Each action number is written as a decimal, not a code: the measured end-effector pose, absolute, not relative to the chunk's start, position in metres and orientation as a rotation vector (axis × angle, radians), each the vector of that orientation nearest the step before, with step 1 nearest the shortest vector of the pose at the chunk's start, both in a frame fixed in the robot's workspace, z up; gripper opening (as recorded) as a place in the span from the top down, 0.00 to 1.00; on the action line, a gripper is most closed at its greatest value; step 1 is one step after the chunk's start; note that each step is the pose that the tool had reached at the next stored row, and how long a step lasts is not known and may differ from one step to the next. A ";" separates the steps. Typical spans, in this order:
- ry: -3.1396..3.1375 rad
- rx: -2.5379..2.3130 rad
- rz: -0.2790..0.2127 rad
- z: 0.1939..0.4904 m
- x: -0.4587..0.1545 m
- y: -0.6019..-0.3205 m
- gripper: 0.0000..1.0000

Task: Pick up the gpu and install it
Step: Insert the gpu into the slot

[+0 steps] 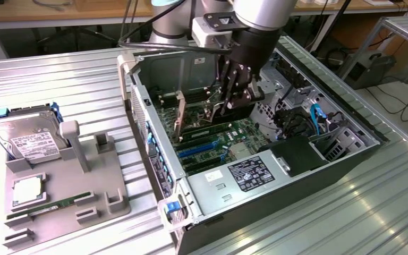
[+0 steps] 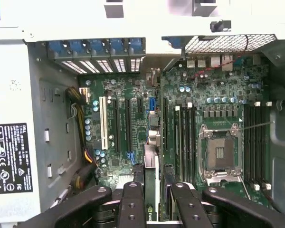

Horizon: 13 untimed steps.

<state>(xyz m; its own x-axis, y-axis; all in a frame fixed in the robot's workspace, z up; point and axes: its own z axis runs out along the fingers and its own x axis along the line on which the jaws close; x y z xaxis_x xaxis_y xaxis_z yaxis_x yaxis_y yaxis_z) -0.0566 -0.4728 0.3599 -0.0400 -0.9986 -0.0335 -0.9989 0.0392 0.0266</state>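
Now — fingers [image 2: 131, 204] slightly open, tight on gpu [image 2: 152, 185], over mobo [image 2: 218, 90].

Silver arm [image 1: 264, 13] with black cable [image 1: 163, 45], white wrist block [image 1: 210, 34], black screw-studded gripper [image 1: 225, 106].

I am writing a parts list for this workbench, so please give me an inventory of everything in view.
table: one, silver, under everything
computer case: one, black and grey, open, on table
motherboard: one, green, inside case
power supply: one, grey, black label, inside case
tray: one, grey, exterior view's left
hard drive: one, silver, on tray
RAM stick: one, green, on tray
gpu: one, dark, over motherboard
claw: one, black, shut on gpu
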 end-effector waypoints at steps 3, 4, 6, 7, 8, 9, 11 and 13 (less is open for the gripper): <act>2.259 -2.174 0.065 0.353 -0.063 -0.474 0.74; 2.257 -2.174 0.064 0.351 -0.064 -0.474 0.74; 2.254 -2.175 0.062 0.349 -0.067 -0.474 0.74; 2.253 -2.176 0.061 0.347 -0.068 -0.474 0.74; 2.250 -2.177 0.060 0.344 -0.070 -0.474 0.74; 2.248 -2.179 0.059 0.342 -0.071 -0.474 0.74; 2.246 -2.182 0.059 0.338 -0.071 -0.474 0.74; 2.244 -2.183 0.059 0.333 -0.071 -0.472 0.74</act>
